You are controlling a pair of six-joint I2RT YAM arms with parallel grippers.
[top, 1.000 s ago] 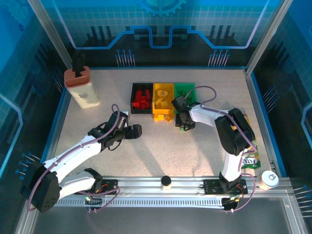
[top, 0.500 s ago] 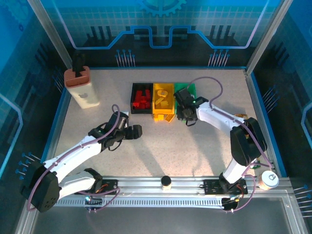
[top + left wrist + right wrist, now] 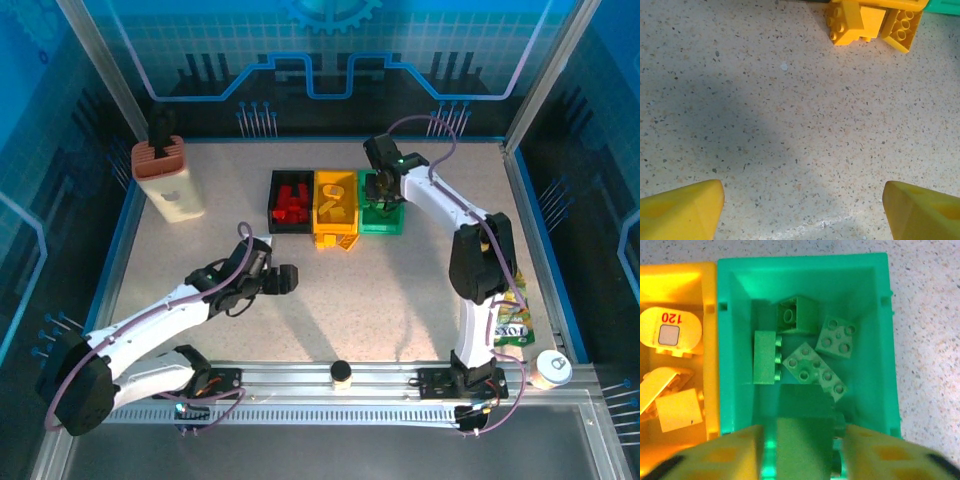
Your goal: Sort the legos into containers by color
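Observation:
Three containers stand in a row: a black bin [image 3: 290,203] with red legos, a yellow bin [image 3: 335,200] with yellow pieces, and a green bin [image 3: 381,215] [image 3: 732,330]. My right gripper [image 3: 380,190] [image 3: 801,436] hangs over the green bin, jaws open. A green brick [image 3: 805,442] sits blurred between them, with a gap on its left side. Several green legos [image 3: 815,371] lie in the bin below. Three yellow legos [image 3: 336,240] [image 3: 855,21] rest on the table before the yellow bin. My left gripper [image 3: 285,280] [image 3: 801,190] is open over bare table, short of them.
A tall beige holder [image 3: 168,180] stands at the back left. Snack packets [image 3: 510,325] and a white-lidded cup [image 3: 552,368] lie at the near right edge. A small dark-topped knob [image 3: 341,373] sits on the front rail. A blue frame borders the table.
My right arm swung from the table in front of the green bin to above it, and its jaws parted around the green brick. The left gripper shifted slightly nearer and right.

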